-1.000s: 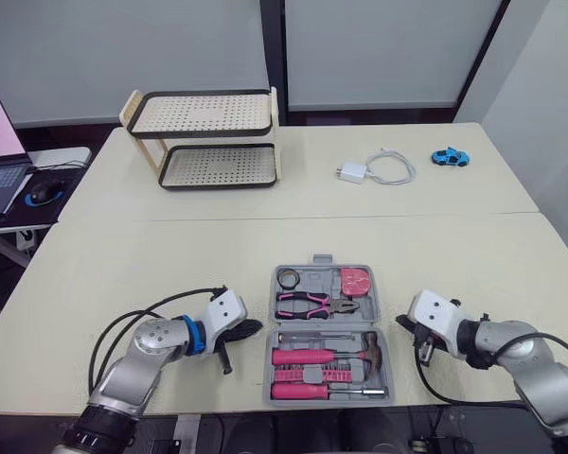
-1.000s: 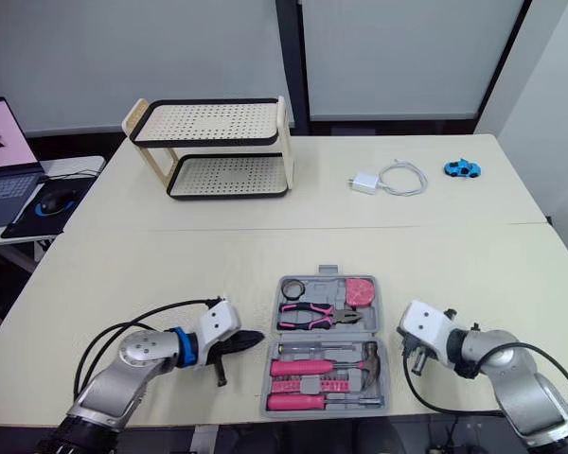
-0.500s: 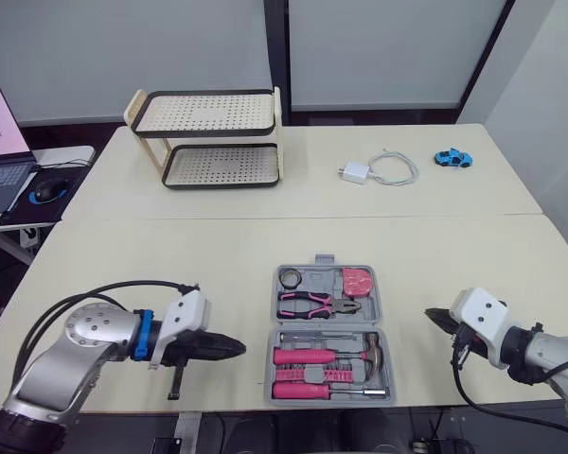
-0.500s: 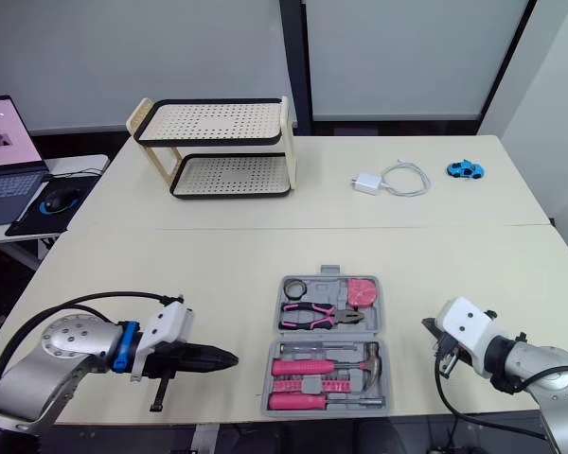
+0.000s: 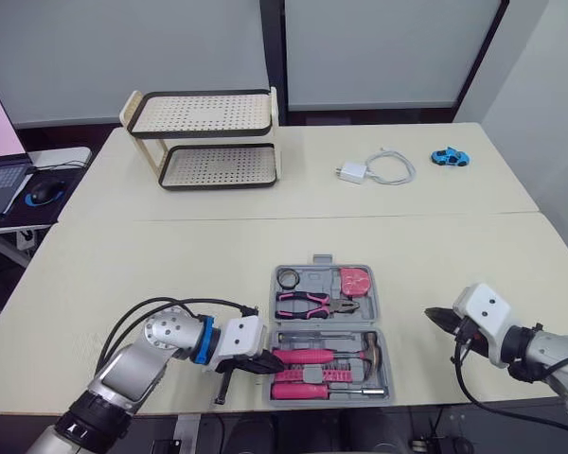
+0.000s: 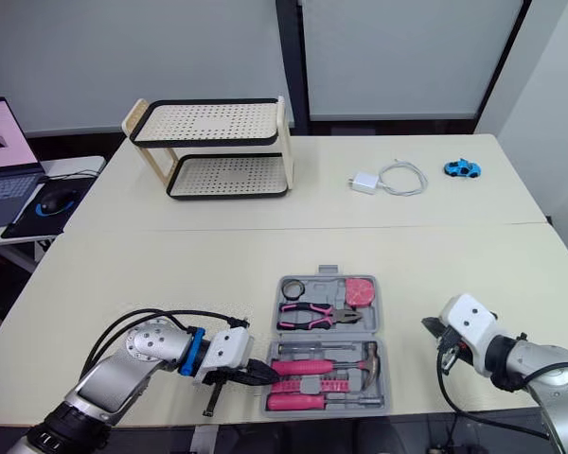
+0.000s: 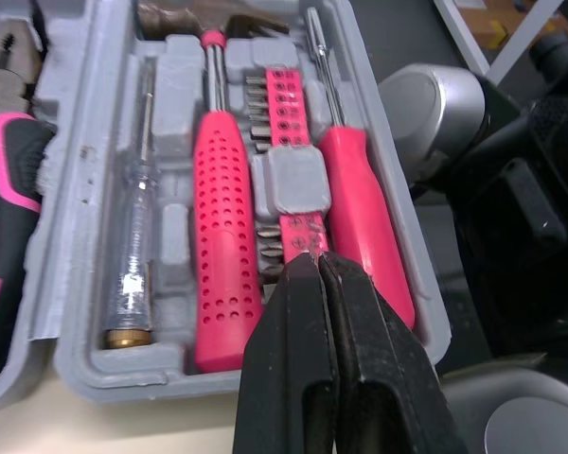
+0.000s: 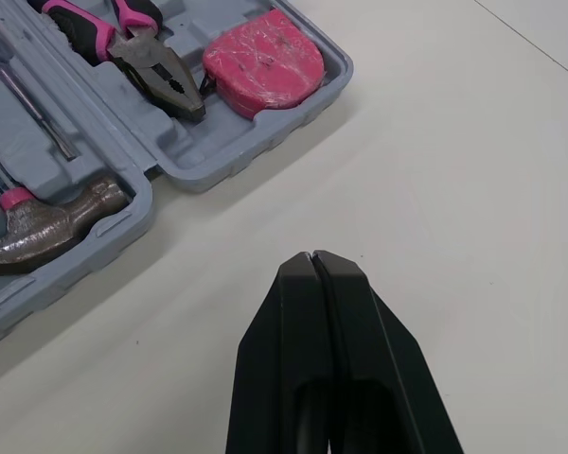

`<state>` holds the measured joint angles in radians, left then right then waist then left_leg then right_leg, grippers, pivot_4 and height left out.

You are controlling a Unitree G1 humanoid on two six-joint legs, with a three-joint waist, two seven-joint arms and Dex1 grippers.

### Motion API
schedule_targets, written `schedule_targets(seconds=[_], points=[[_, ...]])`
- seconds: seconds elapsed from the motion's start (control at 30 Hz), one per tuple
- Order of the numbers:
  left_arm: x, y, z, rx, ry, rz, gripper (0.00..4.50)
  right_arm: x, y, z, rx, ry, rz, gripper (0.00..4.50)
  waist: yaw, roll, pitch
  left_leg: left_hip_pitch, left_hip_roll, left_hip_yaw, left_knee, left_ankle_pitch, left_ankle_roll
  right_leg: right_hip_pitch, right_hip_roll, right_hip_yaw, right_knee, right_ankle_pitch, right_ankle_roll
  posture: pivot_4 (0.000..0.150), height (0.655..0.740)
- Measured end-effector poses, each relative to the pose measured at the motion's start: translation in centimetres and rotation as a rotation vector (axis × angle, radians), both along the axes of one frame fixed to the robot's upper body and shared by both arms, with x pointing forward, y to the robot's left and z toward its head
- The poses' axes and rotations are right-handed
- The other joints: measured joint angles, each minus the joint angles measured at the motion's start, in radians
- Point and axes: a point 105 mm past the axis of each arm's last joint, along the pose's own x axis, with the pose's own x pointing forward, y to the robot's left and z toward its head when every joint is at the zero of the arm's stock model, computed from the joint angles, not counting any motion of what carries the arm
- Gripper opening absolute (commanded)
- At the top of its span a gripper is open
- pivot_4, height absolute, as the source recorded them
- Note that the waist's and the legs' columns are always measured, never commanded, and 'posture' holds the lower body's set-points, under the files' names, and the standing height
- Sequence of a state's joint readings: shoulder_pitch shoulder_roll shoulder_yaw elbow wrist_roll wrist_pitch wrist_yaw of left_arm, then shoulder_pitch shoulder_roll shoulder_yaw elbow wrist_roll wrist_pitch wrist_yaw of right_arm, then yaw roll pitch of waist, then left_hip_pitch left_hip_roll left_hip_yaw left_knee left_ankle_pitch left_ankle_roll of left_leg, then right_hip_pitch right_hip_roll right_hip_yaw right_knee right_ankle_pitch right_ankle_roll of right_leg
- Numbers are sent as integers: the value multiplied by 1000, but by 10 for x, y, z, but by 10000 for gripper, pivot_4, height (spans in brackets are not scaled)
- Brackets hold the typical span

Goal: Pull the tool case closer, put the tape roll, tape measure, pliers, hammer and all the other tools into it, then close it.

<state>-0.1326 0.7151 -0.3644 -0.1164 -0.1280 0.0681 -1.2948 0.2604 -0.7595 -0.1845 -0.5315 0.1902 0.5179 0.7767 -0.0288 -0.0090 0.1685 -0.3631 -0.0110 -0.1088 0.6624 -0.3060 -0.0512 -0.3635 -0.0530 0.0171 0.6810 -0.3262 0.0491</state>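
Both claws were pinched shut, holding nothing. Left claw [image 7: 315,259] sat at the left edge of the open tool case [image 5: 313,280], lower centre of frame. Right claw [image 8: 312,256] hovered over bare surface [image 5: 170,255] at lower right. Pliers [image 5: 308,305], hammer [image 5: 327,356], tape measure [image 5: 356,281] and tape roll [image 5: 288,277] lay inside.

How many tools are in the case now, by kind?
Tape roll: 1
Tape measure: 1
Pliers: 1
Hammer: 1
Pink screwdriver: 1
Clear tester screwdriver: 1
Bit holder: 1
Total: 7
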Motion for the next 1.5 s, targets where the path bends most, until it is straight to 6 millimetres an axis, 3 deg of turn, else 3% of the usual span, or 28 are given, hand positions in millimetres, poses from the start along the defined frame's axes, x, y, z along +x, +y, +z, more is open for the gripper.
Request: schedule_targets(seconds=[0.13,0.63,0.83,0.97,1.3,1.5], points=[[0,-2,-13,20,-10,1,0,-1,0,0,-1,6,-7,249,0,0,0,0,0,0,0,0,0,0,0,0,0,0,0,1500,7400],[6,-10,-16,21,-93,-52,0,2,1,1,-5,11,-12,249,3,2,-1,1,-1,0,0,0,0,2,-1,0,0,0,0,1500,7400],[6,-9,-16,31,-91,-55,0,13,6,6,113,83,-63,249,2,2,-2,2,-1,-1,0,0,0,2,-1,0,0,0,0,1500,7400],[6,-11,-15,34,-93,-61,0,27,4,7,217,157,-143,8323,3,3,-2,2,-1,-1,0,0,0,3,-1,0,0,0,0,1500,7400],[7,-12,-14,25,-80,-49,0,38,3,11,292,210,-196,44058,3,3,-2,1,-2,-2,0,0,0,2,-1,0,0,0,0,1500,7400],[7,-17,-8,-4,-44,-27,0,29,2,3,308,246,-206,44616,1,2,-2,0,-1,-2,0,0,0,1,-1,0,0,0,0,1500,7400]])
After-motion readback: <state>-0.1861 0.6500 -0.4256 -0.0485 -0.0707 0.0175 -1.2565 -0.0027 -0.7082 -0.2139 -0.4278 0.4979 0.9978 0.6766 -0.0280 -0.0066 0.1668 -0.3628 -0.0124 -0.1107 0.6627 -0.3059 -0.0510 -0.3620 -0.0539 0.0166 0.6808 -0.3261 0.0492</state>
